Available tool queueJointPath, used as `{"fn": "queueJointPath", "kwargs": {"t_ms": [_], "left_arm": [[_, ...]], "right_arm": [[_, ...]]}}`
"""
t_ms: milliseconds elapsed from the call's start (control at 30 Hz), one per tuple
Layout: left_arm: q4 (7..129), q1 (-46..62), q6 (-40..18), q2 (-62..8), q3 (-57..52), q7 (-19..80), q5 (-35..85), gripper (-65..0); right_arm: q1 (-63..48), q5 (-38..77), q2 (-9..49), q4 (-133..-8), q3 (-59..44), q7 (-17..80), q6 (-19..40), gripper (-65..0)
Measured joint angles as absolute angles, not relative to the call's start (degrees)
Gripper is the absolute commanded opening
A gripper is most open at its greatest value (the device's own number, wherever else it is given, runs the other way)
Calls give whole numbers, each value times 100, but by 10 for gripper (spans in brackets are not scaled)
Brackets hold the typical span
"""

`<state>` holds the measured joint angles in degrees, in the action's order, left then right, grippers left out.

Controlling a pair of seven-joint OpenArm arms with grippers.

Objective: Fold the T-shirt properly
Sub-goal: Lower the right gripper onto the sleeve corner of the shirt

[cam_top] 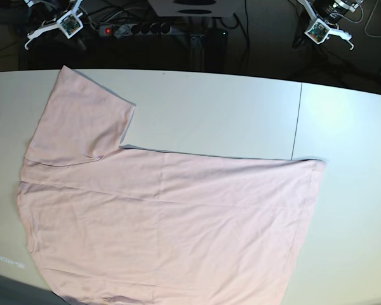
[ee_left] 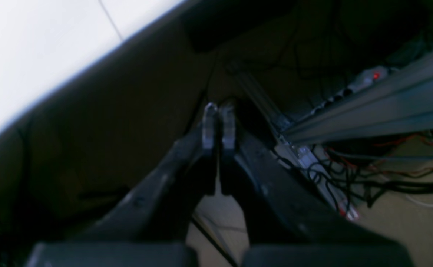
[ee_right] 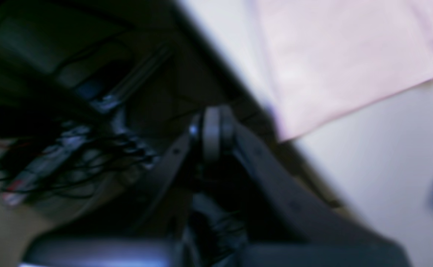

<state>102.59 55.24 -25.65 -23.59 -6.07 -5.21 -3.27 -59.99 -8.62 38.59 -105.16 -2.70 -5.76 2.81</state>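
Spread flat: large pale pink cotton T-shirt (cam_top: 171,222) on white table (cam_top: 241,108). Left gripper (ee_left: 219,107), right gripper (ee_right: 212,111): both closed, empty.

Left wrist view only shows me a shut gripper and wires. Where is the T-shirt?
Observer: The T-shirt lies spread on the table, with no lettering showing.
Operator: Is anything holding it?
Observer: No. The right gripper is shut and empty, beyond the table's far edge.
Operator: Can you see the sleeves?
Observer: One sleeve lies flat, pointing toward the far edge. The shirt's near part runs out of the picture.
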Motion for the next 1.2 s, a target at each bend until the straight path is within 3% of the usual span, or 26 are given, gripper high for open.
{"fn": "queueJointPath", "kwargs": {"t_ms": [233,467,533,800,933,1200], "left_arm": [[10639,5603,-2565,-2416,-607,-519,-336,-634],[10639,5603,-2567,-2449,-607,-517,-336,-634],[10639,5603,-2569,-2447,-607,-517,-336,-634],[10639,5605,-2569,-2445,-607,-517,-340,-634],[10639,5605,-2569,-2445,-607,-517,-340,-634],[10639,5603,-2567,-2447,-607,-517,-333,-634]], "right_arm": [[-5808,-1173,4525,-10816,-353,-440,285,-634],[-5242,-1205,4984,-10820,-353,-292,370,-409],[-5096,-1210,5098,-10822,-353,-294,650,-378],[-4816,-985,5352,-10822,-351,-294,882,-373],[-4707,-727,5354,-10820,-311,-292,1090,-330],[-4128,-849,5352,-10508,604,-274,1162,-319]]}}
